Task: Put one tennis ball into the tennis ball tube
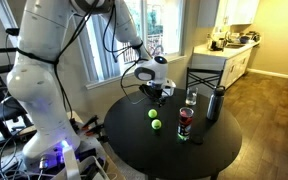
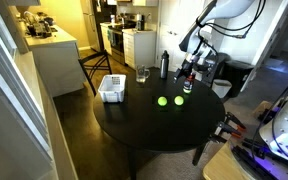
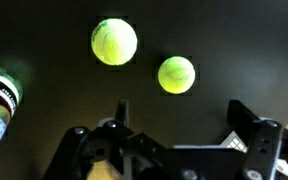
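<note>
Hovering near the tube (image 1: 185,122), the hand (image 1: 152,92) gapes empty; one tennis ball (image 1: 152,113) and its twin (image 1: 155,125) lie apart on bare black worktop (image 1: 134,145), inside its rim.

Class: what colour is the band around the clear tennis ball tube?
Dark red; the tennis ball tube shows it best in an exterior view.

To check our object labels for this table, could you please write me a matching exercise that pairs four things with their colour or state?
Things:
1. tennis ball tube
2. bottle
3. tennis balls
4. gripper

Colour or state:
A. open, holding nothing
B. dark grey
C. yellow-green
D. clear with a dark red band

Pairs: 1-D, 2-B, 3-C, 4-A
</note>
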Robot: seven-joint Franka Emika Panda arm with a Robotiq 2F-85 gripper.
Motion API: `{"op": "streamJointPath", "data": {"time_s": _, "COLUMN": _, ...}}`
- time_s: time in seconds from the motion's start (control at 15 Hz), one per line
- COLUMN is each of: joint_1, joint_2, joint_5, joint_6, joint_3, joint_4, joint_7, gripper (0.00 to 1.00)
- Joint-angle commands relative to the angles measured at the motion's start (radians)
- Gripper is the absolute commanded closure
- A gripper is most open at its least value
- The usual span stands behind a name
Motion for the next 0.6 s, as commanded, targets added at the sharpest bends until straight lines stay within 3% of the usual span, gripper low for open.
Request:
{"op": "streamJointPath", "data": {"time_s": 0.0, "joint_1": -0.016, "joint_2": 0.113, "joint_5": 0.055, "joint_6": 0.046, "joint_3": 0.044, "joint_4": 0.079, "joint_7": -0.032, "gripper": 0.0}}
{"op": "streamJointPath", "data": {"time_s": 0.27, "joint_1": -0.009, "joint_2": 0.189, "joint_5": 0.04, "joint_6": 0.057, "joint_3": 0.066, "joint_4": 0.137, "joint_7": -0.03, "gripper": 0.0}}
{"op": "streamJointPath", "data": {"time_s": 0.33, "joint_1": -0.048, "joint_2": 0.21, "joint_5": -0.015, "joint_6": 0.075, "joint_3": 0.11, "joint_4": 0.151, "joint_7": 0.005, "gripper": 0.0}}
{"op": "streamJointPath", "data": {"time_s": 0.53, "joint_1": -0.064, "joint_2": 0.273, "joint_5": -0.055, "joint_6": 0.115, "joint_3": 0.15, "joint_4": 0.202, "joint_7": 0.012, "gripper": 0.0}}
